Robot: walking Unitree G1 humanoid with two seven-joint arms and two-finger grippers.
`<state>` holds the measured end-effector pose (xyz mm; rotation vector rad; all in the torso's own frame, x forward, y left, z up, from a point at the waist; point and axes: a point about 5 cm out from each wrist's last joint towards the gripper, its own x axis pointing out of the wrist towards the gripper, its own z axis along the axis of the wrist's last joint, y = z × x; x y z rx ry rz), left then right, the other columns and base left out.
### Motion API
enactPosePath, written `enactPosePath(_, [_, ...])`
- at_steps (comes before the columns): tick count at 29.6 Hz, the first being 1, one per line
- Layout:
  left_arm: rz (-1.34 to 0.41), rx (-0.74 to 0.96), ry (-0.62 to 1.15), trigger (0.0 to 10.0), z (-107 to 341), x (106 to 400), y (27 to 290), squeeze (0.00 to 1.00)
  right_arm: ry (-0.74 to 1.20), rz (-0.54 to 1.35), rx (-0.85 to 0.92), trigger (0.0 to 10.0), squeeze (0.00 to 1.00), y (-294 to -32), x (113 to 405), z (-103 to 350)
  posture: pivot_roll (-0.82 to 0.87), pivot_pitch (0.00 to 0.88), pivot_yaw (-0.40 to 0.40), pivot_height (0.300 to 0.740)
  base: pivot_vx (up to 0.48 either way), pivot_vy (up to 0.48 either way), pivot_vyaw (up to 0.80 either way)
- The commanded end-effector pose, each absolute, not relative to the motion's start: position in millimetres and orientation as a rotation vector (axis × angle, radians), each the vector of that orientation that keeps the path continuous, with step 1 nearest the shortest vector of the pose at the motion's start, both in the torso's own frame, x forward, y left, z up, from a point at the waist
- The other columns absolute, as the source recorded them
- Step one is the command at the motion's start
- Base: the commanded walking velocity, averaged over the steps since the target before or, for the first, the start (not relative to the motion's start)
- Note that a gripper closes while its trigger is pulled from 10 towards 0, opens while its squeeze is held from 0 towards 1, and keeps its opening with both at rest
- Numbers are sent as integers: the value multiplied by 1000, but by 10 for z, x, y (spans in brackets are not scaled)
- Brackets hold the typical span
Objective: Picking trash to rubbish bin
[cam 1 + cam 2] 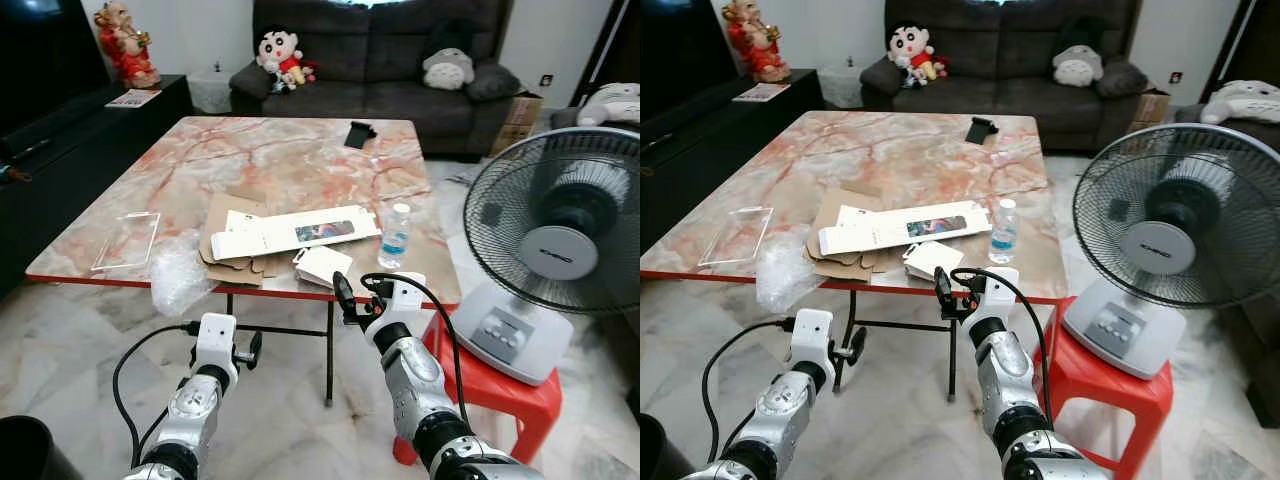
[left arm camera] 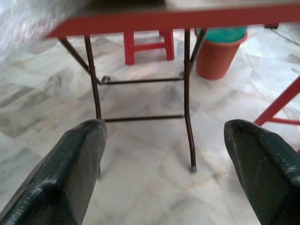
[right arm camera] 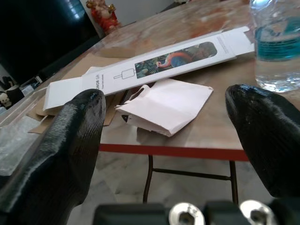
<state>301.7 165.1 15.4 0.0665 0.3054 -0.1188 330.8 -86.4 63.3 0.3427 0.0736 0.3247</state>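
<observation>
Trash is all untouched so far: the right gripper, fingers spread and empty, faces the crumpled white paper just ahead of it at the table edge, nothing binned yet.

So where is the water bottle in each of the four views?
Left eye view: water bottle near the table's front right edge.
Right eye view: same spot.
Left wrist view: not in it.
Right wrist view: top right corner.
Shared landmark: long white box beside it.

left tool: raised forward, fingers spread | right tool: raised higher; fingers spread
</observation>
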Motion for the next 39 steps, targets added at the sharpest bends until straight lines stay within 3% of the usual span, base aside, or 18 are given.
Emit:
enactPosePath(1, [-103, 71, 357, 10000, 62, 2938, 1734, 0, 39, 356, 329, 10000, 0, -794, 3362, 742, -26, 0, 33, 740, 0, 0, 0])
enactPosePath(16, [-36, 81, 484, 10000, -134, 2752, 1944, 0, 32, 394, 288, 10000, 0, -708, 3371, 781, -24, 0, 23, 740, 0, 0, 0])
enactPosePath(39, [-9, 112, 619, 10000, -330, 2520, 2090, 0, 26, 377, 278, 10000, 0, -699, 3380, 797, -22, 0, 30, 740, 353, 0, 104])
